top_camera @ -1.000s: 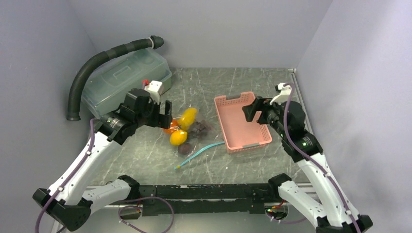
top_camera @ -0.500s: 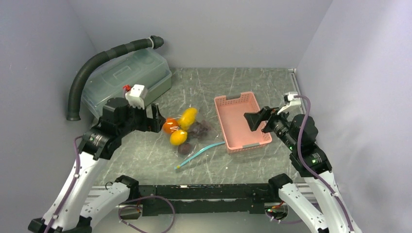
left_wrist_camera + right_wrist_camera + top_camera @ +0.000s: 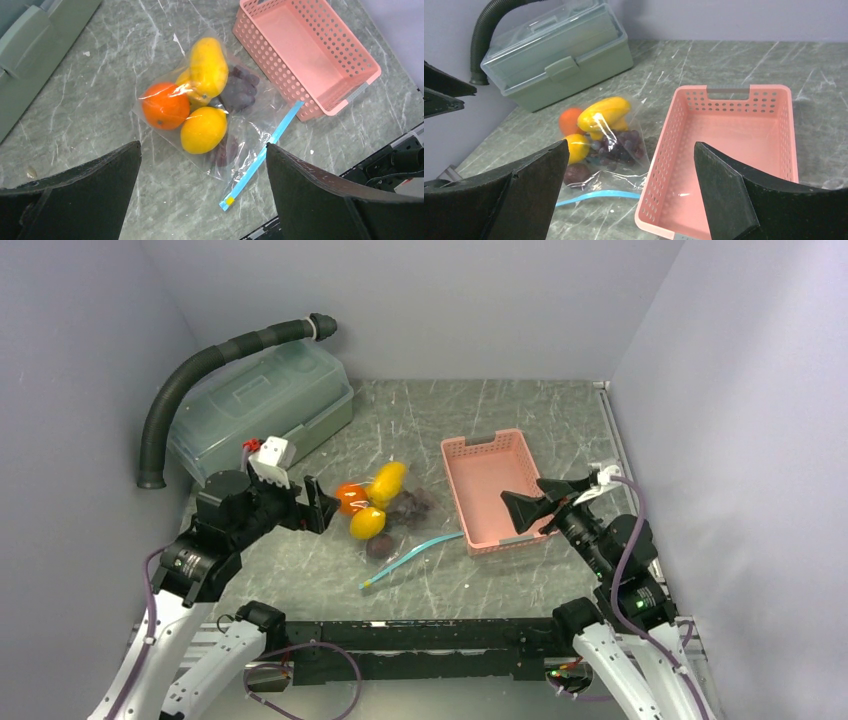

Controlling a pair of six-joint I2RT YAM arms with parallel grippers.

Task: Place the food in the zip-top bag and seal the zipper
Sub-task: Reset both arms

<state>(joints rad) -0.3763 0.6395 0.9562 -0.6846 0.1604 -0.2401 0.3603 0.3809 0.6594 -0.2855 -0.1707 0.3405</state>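
The clear zip-top bag [image 3: 400, 525] lies flat on the table left of the pink basket. Inside it are an orange [image 3: 165, 105], two visible yellow mango pieces [image 3: 208, 67] [image 3: 203, 129] with a third partly hidden between them, a grape bunch [image 3: 239, 90] and a small dark round fruit [image 3: 576, 173]. The teal zipper [image 3: 262, 155] runs as one curved strip along the bag's near edge. My left gripper [image 3: 312, 508] is open and empty, raised left of the bag. My right gripper [image 3: 540, 498] is open and empty over the basket's near right side.
The pink perforated basket [image 3: 480, 438] stands empty right of the bag. A green-grey lidded box [image 3: 260, 400] sits at the back left with a black ribbed hose [image 3: 200, 365] arching over it. Grey walls enclose the table.
Both arms have drawn back toward the near edge, the left away from the bag and the right away from the basket's middle. The bag, food and basket have not moved.
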